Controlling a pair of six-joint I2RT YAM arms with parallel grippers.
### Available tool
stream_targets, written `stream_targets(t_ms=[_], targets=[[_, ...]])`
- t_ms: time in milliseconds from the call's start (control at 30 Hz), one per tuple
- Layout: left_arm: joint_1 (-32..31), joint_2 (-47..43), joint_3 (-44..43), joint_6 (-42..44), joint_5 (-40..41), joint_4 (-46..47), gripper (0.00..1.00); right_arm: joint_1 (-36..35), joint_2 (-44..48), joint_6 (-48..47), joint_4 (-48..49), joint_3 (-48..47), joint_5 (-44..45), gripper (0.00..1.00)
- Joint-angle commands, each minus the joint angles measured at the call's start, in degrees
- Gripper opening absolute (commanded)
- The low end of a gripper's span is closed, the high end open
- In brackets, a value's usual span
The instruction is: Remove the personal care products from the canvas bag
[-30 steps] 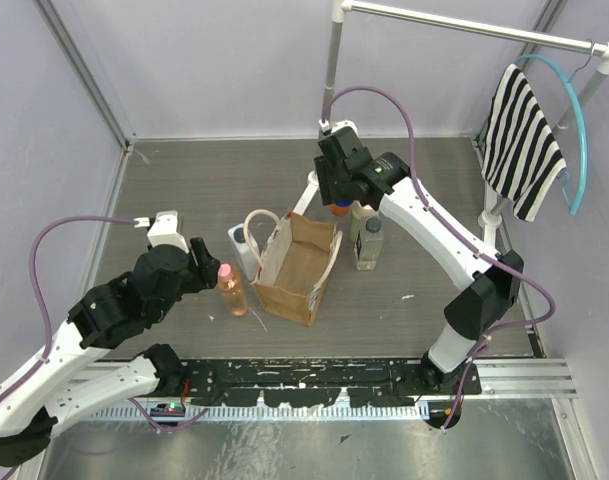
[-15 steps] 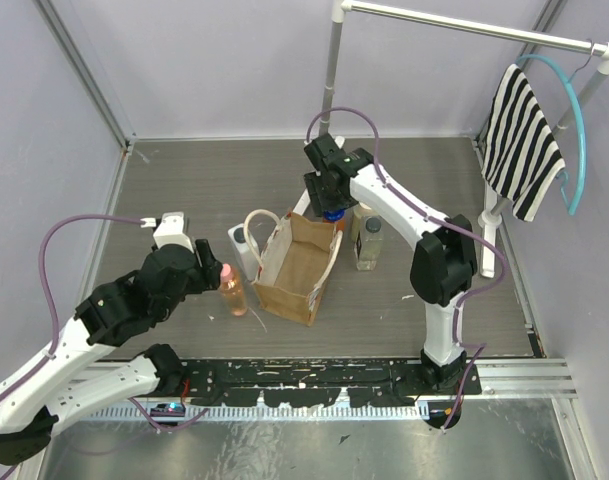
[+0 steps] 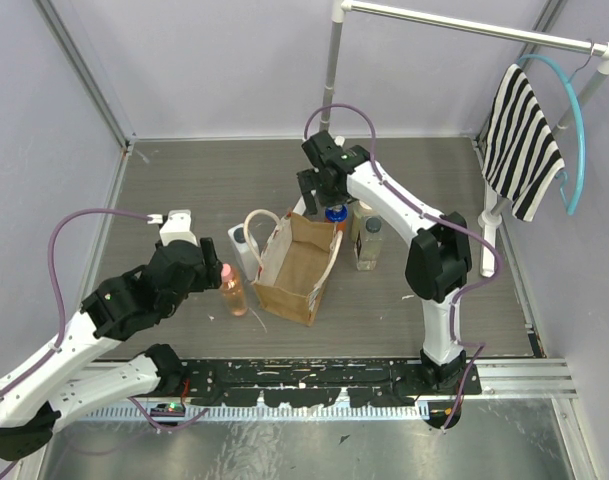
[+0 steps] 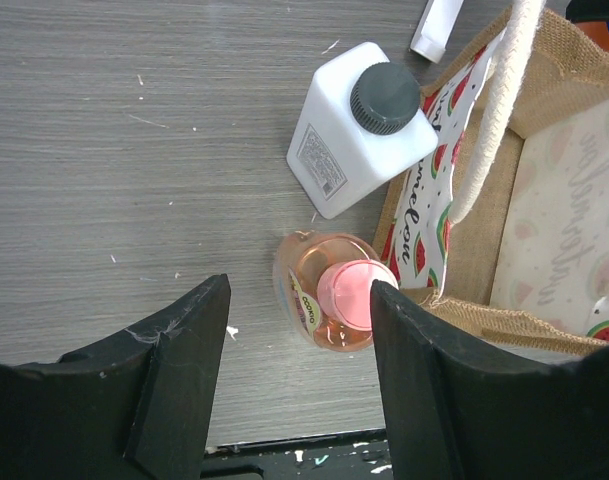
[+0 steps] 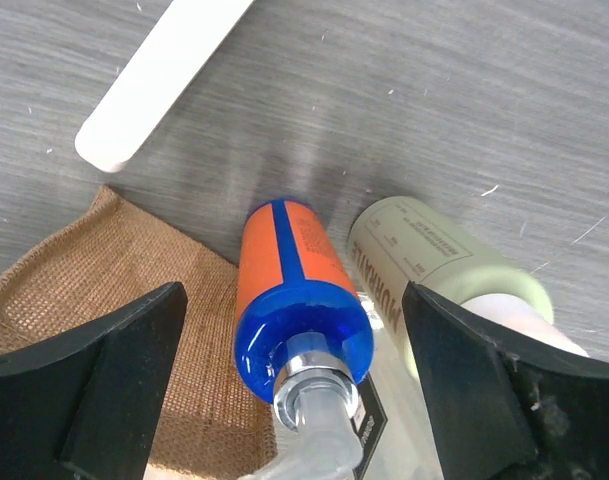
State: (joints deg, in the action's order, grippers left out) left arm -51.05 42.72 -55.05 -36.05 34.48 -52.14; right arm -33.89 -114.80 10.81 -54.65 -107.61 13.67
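The tan canvas bag stands open at mid-table. Left of it stand the peach bottle with a pink cap and the white squarish bottle. My left gripper is open above the peach bottle, with a clear gap at its left finger. At the bag's back right stand the blue-capped orange bottle, the cream bottle and the clear grey-capped bottle. My right gripper hangs open over the blue-capped bottle, both fingers well apart from it. The cream bottle is right beside it.
A white clothes rack rises at the back, and its foot lies on the table just behind the bag. A striped cloth on a blue hanger hangs at the right. Grey walls close in the table.
My right gripper came down over the blue-capped bottle and opened wider. The left arm barely moved, its jaws unchanged.
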Motion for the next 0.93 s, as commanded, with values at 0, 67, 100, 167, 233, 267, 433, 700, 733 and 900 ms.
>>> stream_targets(t_ms=[0, 67, 100, 167, 233, 267, 433, 700, 733, 900], targets=[[0.07, 0.46, -2.76, 1.83, 1.48, 1.02, 0.65, 0.17, 8.62, -1.61, 6.48, -0.12, 4.52, 0.97], [0.0, 1.01, -3.84, 2.56, 2.43, 1.27, 0.66, 0.22, 13.15, -2.15, 10.95, 2.64, 5.69, 1.0], [0.04, 1.44, -4.63, 3.19, 3.04, 1.45, 0.68, 0.23, 15.45, -2.28, 13.33, 4.19, 6.12, 1.0], [0.03, 2.81, -6.56, 4.52, 4.01, 1.6, 0.72, 1.3, 20.02, -1.59, 16.99, 6.67, 5.77, 1.0], [0.24, 5.01, -9.42, 6.15, 4.93, 0.85, 0.78, 5.62, 22.48, 0.44, 17.99, 6.75, -1.62, 1.0], [0.5, 6.59, -11.27, 7.23, 5.03, 0.37, 0.81, 8.28, 22.95, 1.21, 17.43, 6.08, -6.57, 1.0], [13.82, 16.62, -19.56, 12.57, -9.9, 0.55, 0.86, 15.46, 25.1, 0.76, 16.55, 5.55, -11.3, 1.0], [32.23, 33.11, -36.54, 19.28, -22.39, -0.1, 0.87, 17.65, 34.54, -0.73, 19.85, 14.49, -11.4, 1.0], [32.59, 35.25, -39.04, 19.29, -22.87, -1.61, 0.87, 17.71, 35.63, -0.81, 20.56, 15.62, -11.31, 1.0], [32.71, 35.31, -40.4, 17.83, -25.65, 0.97, 0.87, 17.79, 37.08, -1.05, 20.62, 17.16, -12.08, 1.0]])
